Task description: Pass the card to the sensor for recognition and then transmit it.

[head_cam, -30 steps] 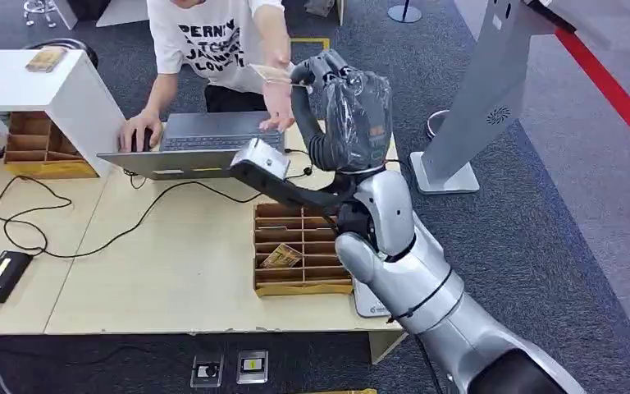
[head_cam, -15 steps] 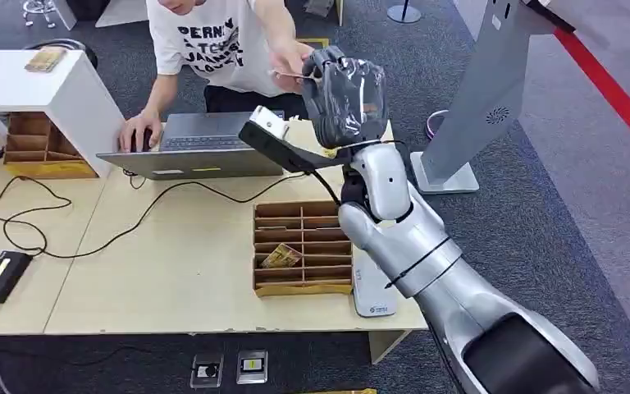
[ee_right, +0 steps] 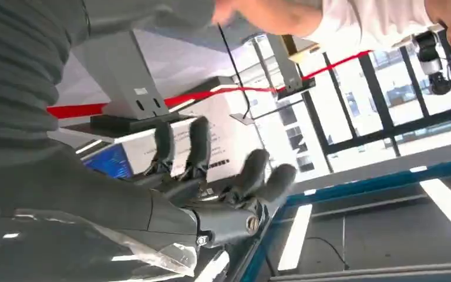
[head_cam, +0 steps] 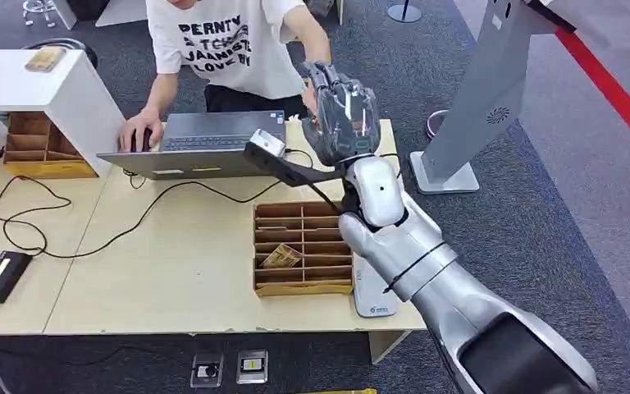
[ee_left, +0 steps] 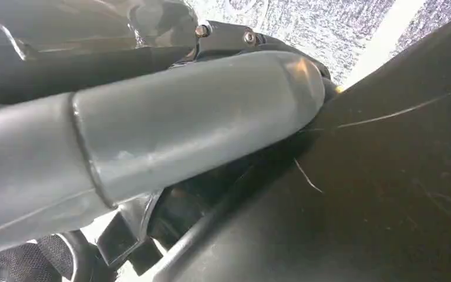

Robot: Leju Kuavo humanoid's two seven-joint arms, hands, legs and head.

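My right hand (head_cam: 340, 115), wrapped in clear plastic, is raised over the table's far edge beside the laptop. In the right wrist view the right hand (ee_right: 211, 200) has its fingers (ee_right: 258, 173) spread apart with nothing between them. A person in a white T-shirt (head_cam: 230, 45) sits behind the table, one hand (head_cam: 306, 89) just beyond my fingertips. I cannot make out the card there. A tan card (head_cam: 282, 257) lies in the cardboard divider box (head_cam: 302, 286). My left hand (ee_left: 182, 117) shows as a thick grey thumb against dark parts, its grasp hidden.
An open grey laptop (head_cam: 197, 146) sits at the table's far side, the person's other hand (head_cam: 139, 131) beside it. A black device (head_cam: 0, 275) with a cable lies at the left, a white device (head_cam: 375, 295) at the table's right edge. A grey kiosk stand (head_cam: 484, 98) rises on the right.
A second ago my right hand held a card up to the person. The person's hand closed on it, and my hand has drawn back lower, holding nothing.
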